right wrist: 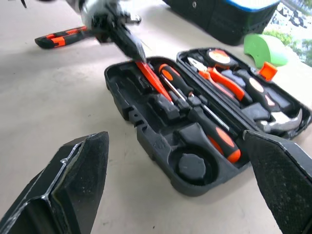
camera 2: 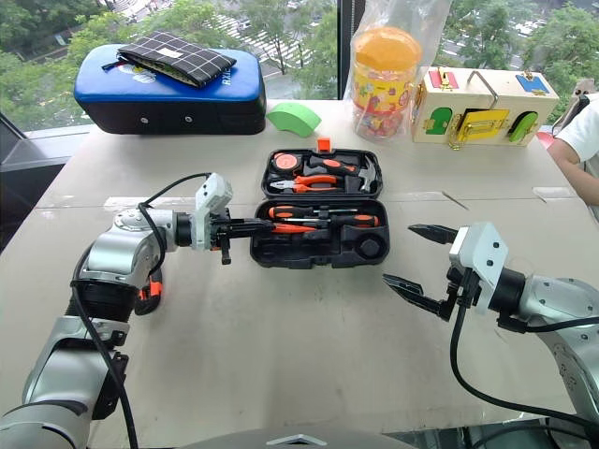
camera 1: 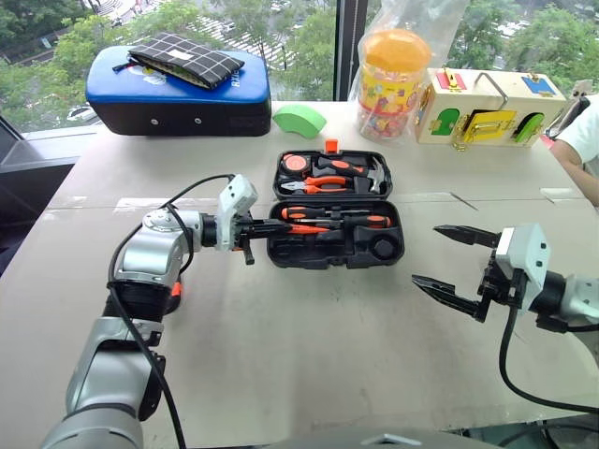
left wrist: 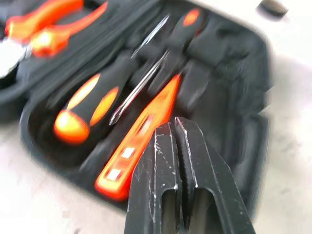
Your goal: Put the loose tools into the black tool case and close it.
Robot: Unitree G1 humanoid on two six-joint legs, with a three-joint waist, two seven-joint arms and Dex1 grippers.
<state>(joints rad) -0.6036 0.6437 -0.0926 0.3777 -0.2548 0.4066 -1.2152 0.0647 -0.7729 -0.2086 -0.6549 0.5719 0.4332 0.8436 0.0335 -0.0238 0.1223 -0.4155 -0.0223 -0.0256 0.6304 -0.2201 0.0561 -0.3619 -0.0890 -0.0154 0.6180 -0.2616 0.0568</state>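
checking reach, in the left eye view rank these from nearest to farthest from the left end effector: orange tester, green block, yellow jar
1. orange tester: in the case's front half, right at the left end effector.
2. green block: behind the case.
3. yellow jar: far back, to the right.

The left arm rises from the lower left of the head view, bends at the elbow and reaches toward the frame's centre. Its left gripper (camera 1: 265, 227) has both black fingers pressed together, pointing right and slightly down. The right arm enters from the right edge; the right gripper (camera 1: 449, 262) points left, fingers spread wide, holding nothing.
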